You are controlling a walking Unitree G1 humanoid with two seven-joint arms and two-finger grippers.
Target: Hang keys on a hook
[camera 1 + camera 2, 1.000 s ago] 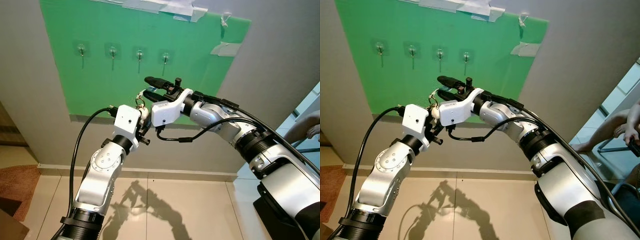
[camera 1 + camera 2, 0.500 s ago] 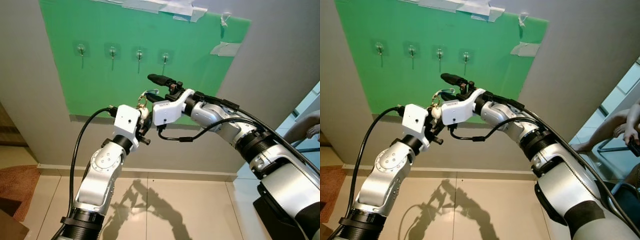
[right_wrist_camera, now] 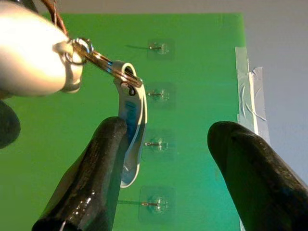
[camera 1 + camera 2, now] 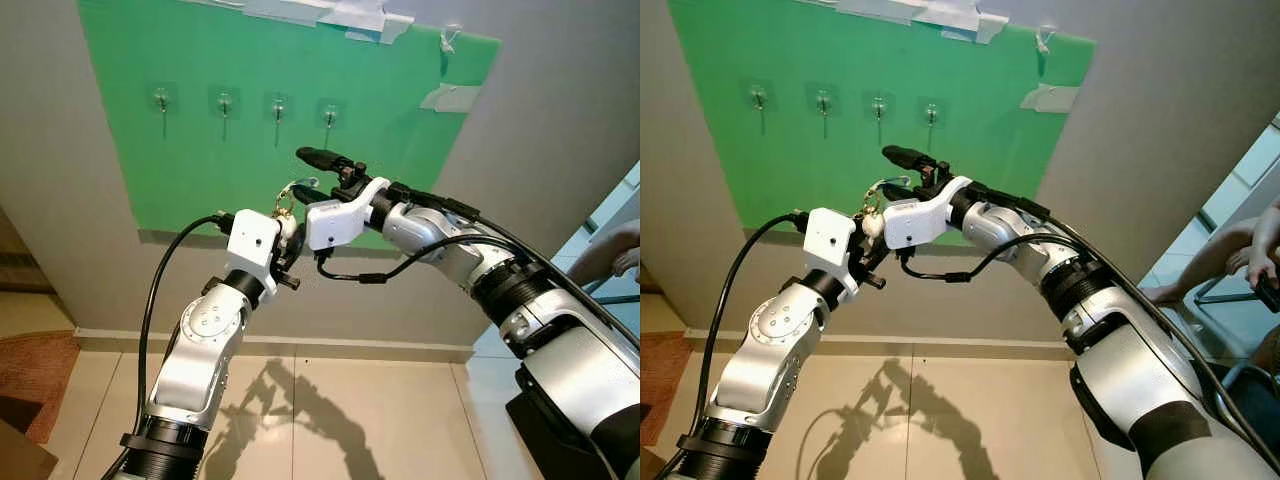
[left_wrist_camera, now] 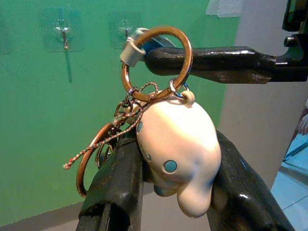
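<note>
In the left eye view, both arms meet in front of the green board (image 4: 250, 130) with its row of four hooks (image 4: 278, 105), and compared with a second ago the right gripper (image 4: 312, 172) has shifted slightly and one finger has slid into the bunch, which suggests a handover from one gripper to the other is under way rather than a reach for a hook. The right eye view shows the same meeting, with the left gripper (image 4: 872, 222) just below the right one and the keys (image 4: 874, 200) between them, well short of the hooks. In the left wrist view, the left jaws are clamped on the cream charm (image 5: 178, 151), the copper key ring (image 5: 156, 62) stands above it, and one black finger (image 5: 211, 57) of the right gripper passes through that ring. In the right wrist view, the right jaws stand wide apart, a white-and-blue key tag (image 3: 131, 139) lying against one finger (image 3: 94, 183).
</note>
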